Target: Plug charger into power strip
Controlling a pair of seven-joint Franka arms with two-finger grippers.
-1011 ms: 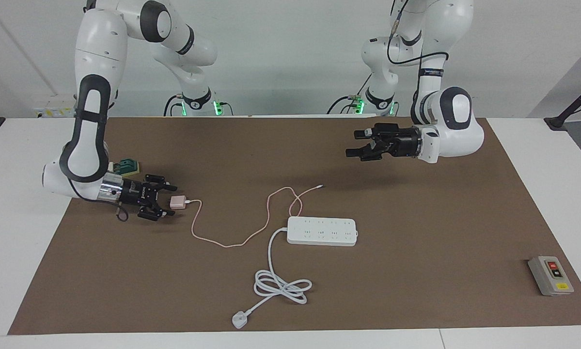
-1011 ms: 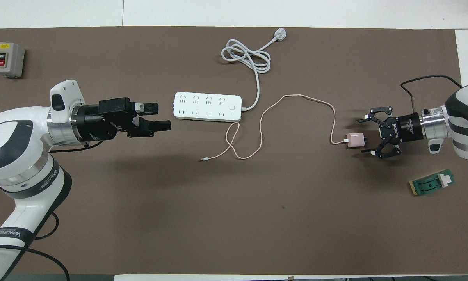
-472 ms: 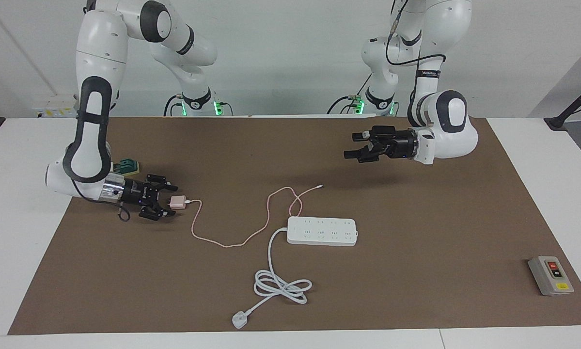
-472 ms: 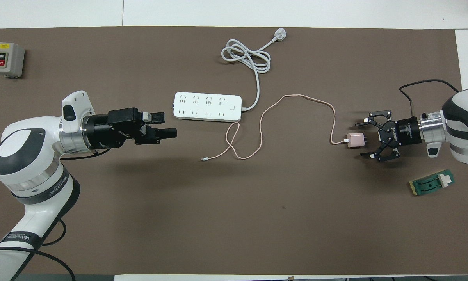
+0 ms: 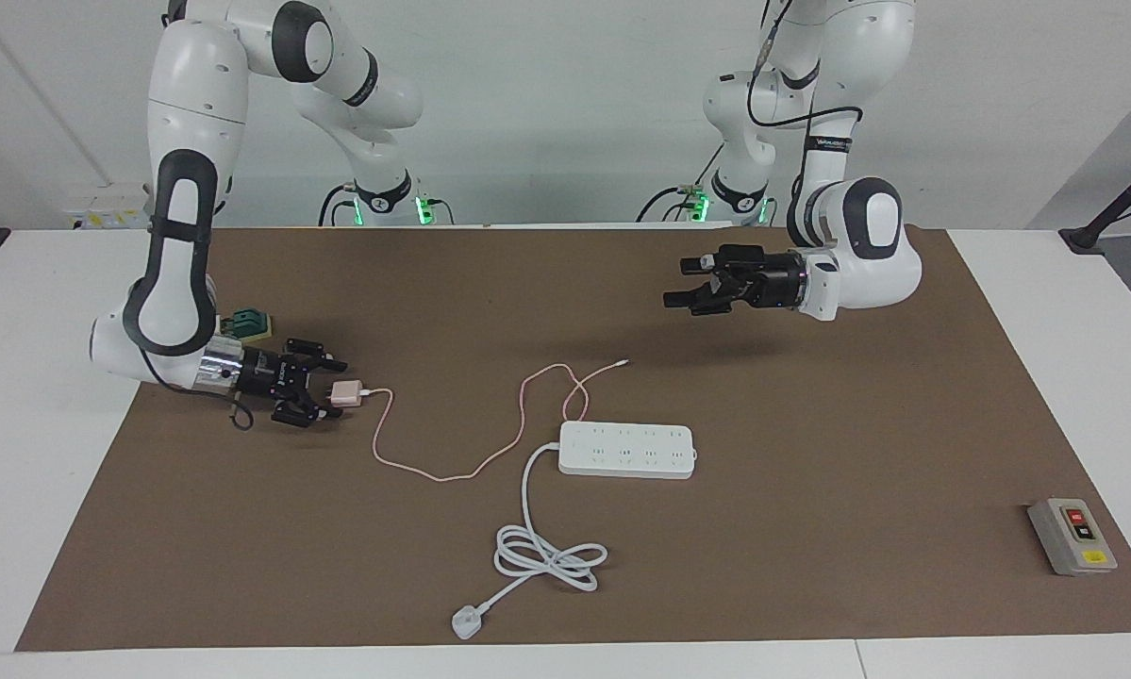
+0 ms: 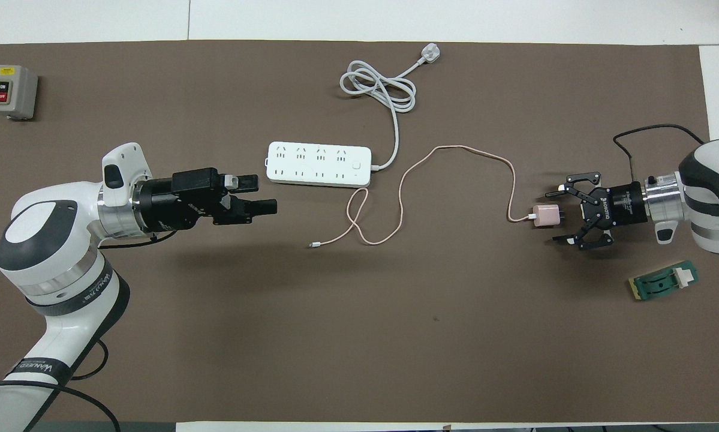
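The pale pink charger [image 5: 345, 393] [image 6: 545, 215] lies on the brown mat toward the right arm's end, its prongs pointing at my right gripper [image 5: 327, 391] [image 6: 554, 216]. That gripper is low and open, one finger on each side of the charger's prong end, not clamped. The thin pink cable [image 5: 433, 474] [image 6: 467, 150] loops to the white power strip [image 5: 627, 450] [image 6: 318, 164], which lies flat mid-table. My left gripper [image 5: 678, 285] [image 6: 266, 193] hangs open and empty above the mat, beside the strip.
The strip's thick white cord [image 5: 546, 556] [image 6: 377, 90] coils farther from the robots and ends in a white plug [image 5: 467, 623]. A grey button box [image 5: 1072, 536] [image 6: 11, 91] sits at the left arm's end. A small green part [image 5: 249, 323] [image 6: 664, 281] lies by the right arm.
My right gripper's fingers have drawn in a little around the charger. The left gripper has drifted slightly toward the middle of the table. The charger has not moved.
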